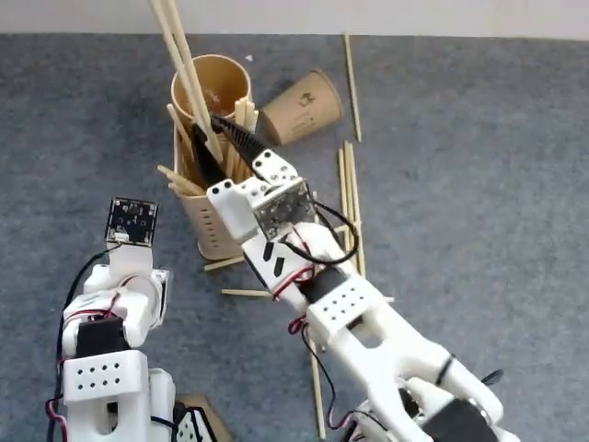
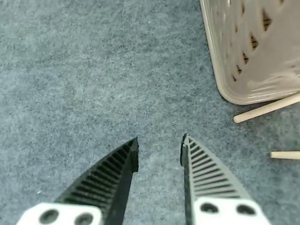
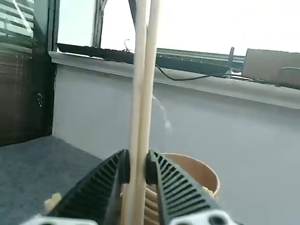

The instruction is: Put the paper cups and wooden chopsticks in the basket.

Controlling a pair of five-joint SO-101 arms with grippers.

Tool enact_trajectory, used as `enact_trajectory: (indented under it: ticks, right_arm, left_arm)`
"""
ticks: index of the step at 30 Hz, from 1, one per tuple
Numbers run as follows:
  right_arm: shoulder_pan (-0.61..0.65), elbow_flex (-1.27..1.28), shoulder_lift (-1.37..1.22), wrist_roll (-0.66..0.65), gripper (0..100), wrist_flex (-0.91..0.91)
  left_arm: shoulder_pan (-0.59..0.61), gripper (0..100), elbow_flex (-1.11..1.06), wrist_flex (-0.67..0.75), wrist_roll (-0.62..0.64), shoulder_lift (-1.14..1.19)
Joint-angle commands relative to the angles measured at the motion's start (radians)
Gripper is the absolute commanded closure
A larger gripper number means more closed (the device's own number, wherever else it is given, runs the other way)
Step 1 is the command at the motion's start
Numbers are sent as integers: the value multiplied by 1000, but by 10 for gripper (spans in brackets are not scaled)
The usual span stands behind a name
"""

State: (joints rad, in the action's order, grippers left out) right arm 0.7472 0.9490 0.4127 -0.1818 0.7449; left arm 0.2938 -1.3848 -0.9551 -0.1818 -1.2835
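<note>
My right gripper (image 1: 210, 132) (image 3: 137, 166) is shut on two wooden chopsticks (image 1: 178, 44) (image 3: 143, 89), held nearly upright over the tan lattice basket (image 1: 210, 235). A paper cup (image 1: 221, 78) (image 3: 199, 171) and several more chopsticks stand in the basket. A second paper cup (image 1: 301, 107) lies on its side on the carpet just right of the basket. Loose chopsticks (image 1: 349, 198) lie to the right of the basket. My left gripper (image 2: 159, 147) hangs open over bare carpet left of the basket, whose corner (image 2: 248, 61) is close by, with nothing between its fingers.
The floor is grey carpet. One chopstick (image 1: 351, 85) lies just right of the tipped cup, and others lie by the basket's near end (image 1: 245, 293) (image 2: 267, 108) and under the right arm (image 1: 317, 398). A pale wall runs along the far edge.
</note>
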Motion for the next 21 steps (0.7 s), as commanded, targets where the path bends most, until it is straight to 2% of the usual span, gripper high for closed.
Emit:
enact_trajectory:
  ticks: [1, 5, 9, 12, 13, 15, 19, 21]
  right_arm:
    - [7, -12, -12, 0, 937, 39]
    - [2, -25, -10, 0, 841, 39]
    - [-25, -39, 41, -2, 837, 35]
    - [-48, -39, 122, 0, 837, -117]
    - [-56, -48, 156, 6, 837, -194]
    - [-94, -102, 240, 101, 838, -421]
    - [-245, -423, 383, 482, 839, -1129]
    - [-328, -650, 372, 603, 839, -1468]
  left_arm:
    - [-12, 836, 5, 12, -9, -10]
    - [-12, 836, 5, 12, -9, -10]
    - [-12, 836, 5, 12, -9, -10]
    - [-13, 836, 5, 14, -9, -10]
    - [-13, 836, 5, 14, -9, -10]
    - [-13, 836, 5, 14, -9, -10]
    - [-15, 835, 5, 14, -9, -10]
    - [-16, 835, 5, 14, -9, -10]
